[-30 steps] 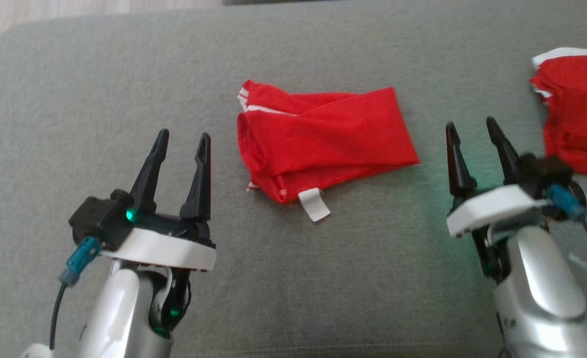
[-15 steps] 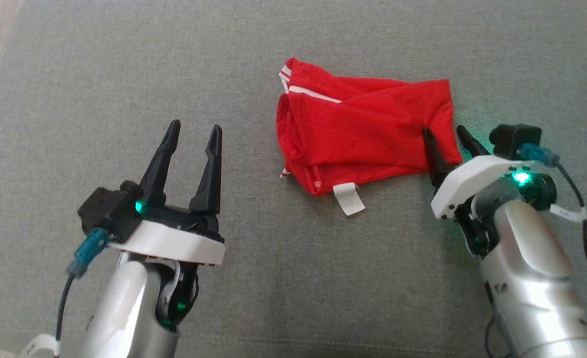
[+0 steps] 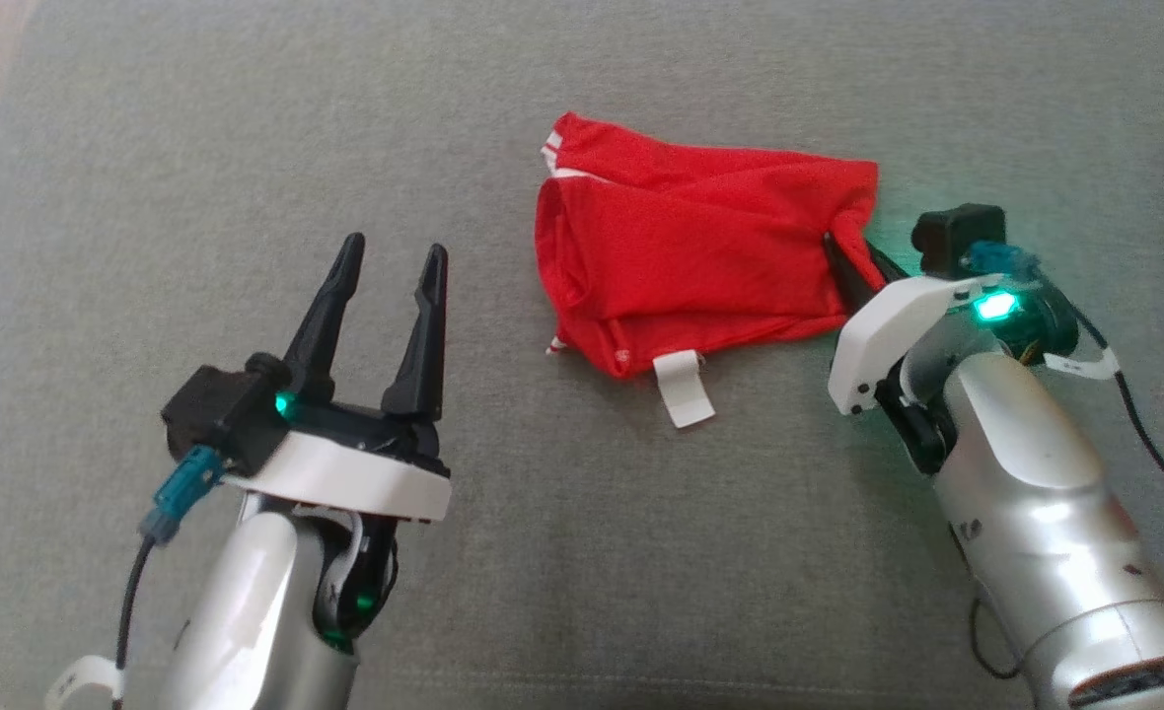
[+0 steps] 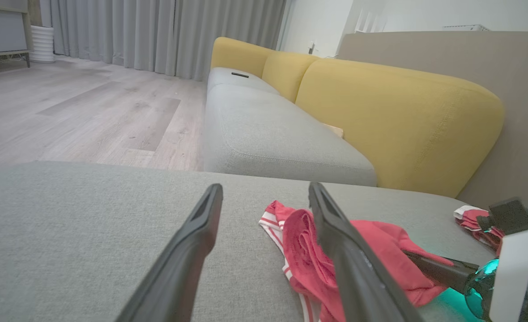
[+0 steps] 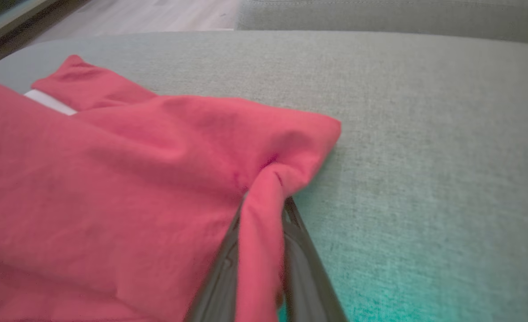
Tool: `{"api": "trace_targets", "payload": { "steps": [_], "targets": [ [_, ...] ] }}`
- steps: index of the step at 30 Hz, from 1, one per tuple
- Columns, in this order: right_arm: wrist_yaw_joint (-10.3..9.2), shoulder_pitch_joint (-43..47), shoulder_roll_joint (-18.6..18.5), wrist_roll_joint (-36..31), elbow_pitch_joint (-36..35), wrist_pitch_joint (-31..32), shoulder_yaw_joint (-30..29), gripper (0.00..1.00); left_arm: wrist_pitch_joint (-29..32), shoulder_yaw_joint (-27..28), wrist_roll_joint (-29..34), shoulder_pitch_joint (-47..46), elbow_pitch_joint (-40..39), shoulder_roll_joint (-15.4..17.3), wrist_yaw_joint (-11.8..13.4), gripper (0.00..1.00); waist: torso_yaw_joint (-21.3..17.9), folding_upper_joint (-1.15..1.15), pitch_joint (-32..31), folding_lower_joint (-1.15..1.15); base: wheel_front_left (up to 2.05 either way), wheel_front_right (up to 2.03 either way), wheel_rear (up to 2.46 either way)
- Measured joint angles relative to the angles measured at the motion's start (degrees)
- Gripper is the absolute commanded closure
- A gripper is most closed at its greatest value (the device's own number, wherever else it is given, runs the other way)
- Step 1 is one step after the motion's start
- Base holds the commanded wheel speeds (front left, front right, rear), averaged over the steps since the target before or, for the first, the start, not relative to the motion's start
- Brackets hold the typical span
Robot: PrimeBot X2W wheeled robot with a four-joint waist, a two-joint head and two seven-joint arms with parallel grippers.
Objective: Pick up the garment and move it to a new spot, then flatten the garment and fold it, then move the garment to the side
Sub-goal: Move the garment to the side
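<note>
Centre right, the right gripper (image 3: 853, 264) was clamped on a corner of the red garment (image 3: 700, 256), presumably to lift it, while the left gripper (image 3: 393, 251) stood open lower left.

The head camera looks down from high up onto the grey cushion (image 3: 582, 592), with the garment (image 3: 700, 266) near the middle. The left wrist camera sits low above the cushion and looks flat across it to a yellow sofa (image 4: 398, 116) far off. The right wrist camera is very close to the garment's corner. All three see the same red garment and cushion.
</note>
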Motion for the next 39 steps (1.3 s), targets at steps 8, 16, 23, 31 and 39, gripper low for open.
{"api": "trace_targets", "payload": {
  "steps": [8, 16, 23, 31, 39],
  "targets": [
    [0.0, -0.7, -6.7, -5.6, 0.7, -5.6, 6.0, 1.0, 0.0, 1.6, 0.3, 0.1, 0.2, 0.0, -0.3, 0.0, -4.8, 0.0, -1.9, 0.0, 0.0, 0.0, 0.0],
    [0.0, -4.0, -15.2, -5.3, -3.5, -6.9, 12.6, 1.0, 0.0, 1.5, 0.5, 0.1, 0.2, 0.0, -0.7, 0.0, -10.6, 0.0, -2.6, 0.0, 0.0, 0.0, 0.0],
    [0.0, -5.6, -24.7, -3.0, -5.6, -6.3, 13.5, 1.0, 0.0, 1.5, 1.8, -0.1, 0.3, 0.0, -1.0, 0.0, -12.6, 0.0, -0.5, 0.0, 0.0, 0.0, 0.0],
    [0.0, -9.4, -32.6, -4.3, -2.8, -5.8, 6.1, 1.0, 0.0, 1.3, 2.2, -3.0, 0.4, 0.0, -1.8, 0.0, -12.0, 0.0, 3.2, 0.0, 0.0, 0.0, 0.0],
    [0.0, -10.0, -33.4, -8.7, 1.1, -5.3, -0.5, 1.0, 0.0, 1.1, 2.2, -3.5, 0.5, 0.0, -2.1, 0.0, -10.4, 0.0, 6.2, 0.01, 0.0, 0.0, 0.0]
  ]
}}
